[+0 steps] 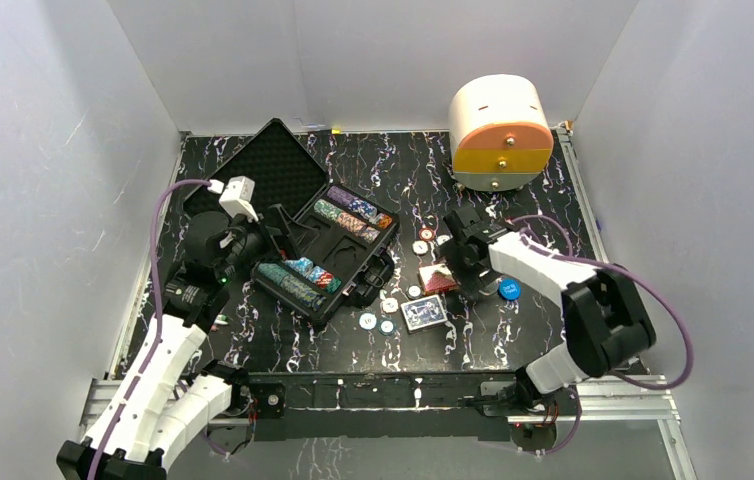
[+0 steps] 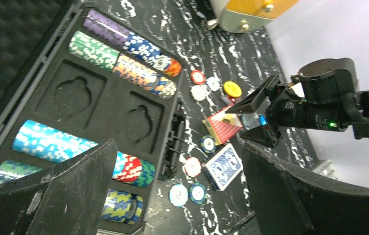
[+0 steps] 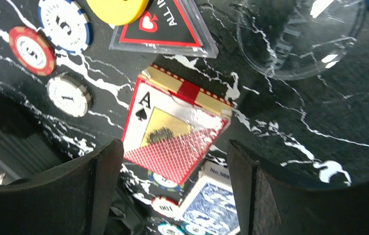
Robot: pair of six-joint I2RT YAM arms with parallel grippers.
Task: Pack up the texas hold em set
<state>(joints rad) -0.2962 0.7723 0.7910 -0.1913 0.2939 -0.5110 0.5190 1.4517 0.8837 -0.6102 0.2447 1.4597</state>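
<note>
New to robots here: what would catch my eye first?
The open black case left of centre, with rows of multicoloured poker chips. Beside it the right gripper hangs, jaws open, over a red card deck among loose chips. A white-and-orange drawer box stands at the back.

White-and-orange drawer box (image 1: 501, 135) on marbled table (image 1: 483, 345)

The marbled table (image 1: 498, 345) bears the case (image 1: 341, 258), drawer box (image 1: 501, 130), red deck (image 1: 438, 278), blue deck (image 1: 423, 313) and loose chips (image 1: 368, 321).
</note>
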